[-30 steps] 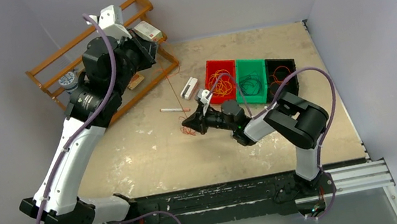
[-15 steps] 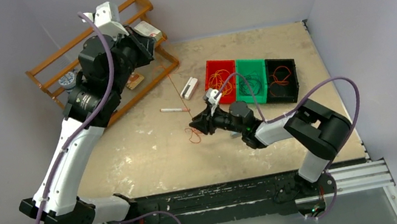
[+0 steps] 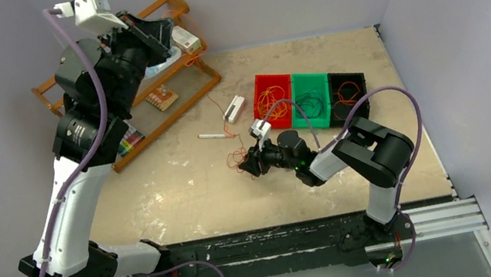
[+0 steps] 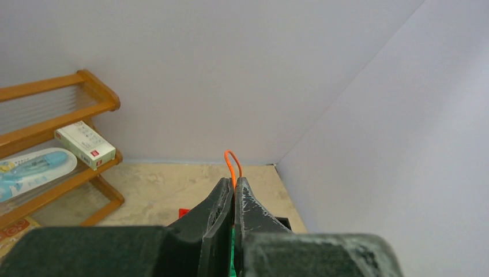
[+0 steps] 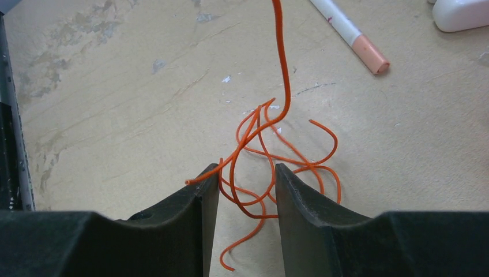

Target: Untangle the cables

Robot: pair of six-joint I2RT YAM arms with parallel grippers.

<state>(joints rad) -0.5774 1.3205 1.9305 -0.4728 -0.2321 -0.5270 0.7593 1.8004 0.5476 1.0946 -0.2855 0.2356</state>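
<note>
An orange cable bunch (image 5: 271,156) lies on the table; it shows in the top view (image 3: 234,159). My right gripper (image 5: 247,170) is open and low over it, with a finger on each side of its loops; it shows in the top view (image 3: 248,162). One strand (image 5: 280,52) rises out of the bunch toward my left gripper (image 3: 165,31), which is raised high over the wooden rack. In the left wrist view the left gripper (image 4: 234,182) is shut on that orange cable, and a small loop (image 4: 232,164) sticks out past the tips.
A red bin (image 3: 269,75), a green bin (image 3: 309,75) and a black bin (image 3: 346,75) with more cables stand right of the bunch. A marker pen (image 3: 213,136) and a white plastic piece (image 3: 233,108) lie behind it. The wooden rack (image 3: 177,114) holds a small box (image 3: 185,38).
My left gripper has risen and swung back and left with the orange strand, which now runs up from the bunch. My right gripper has shifted a little and stays at the bunch.
</note>
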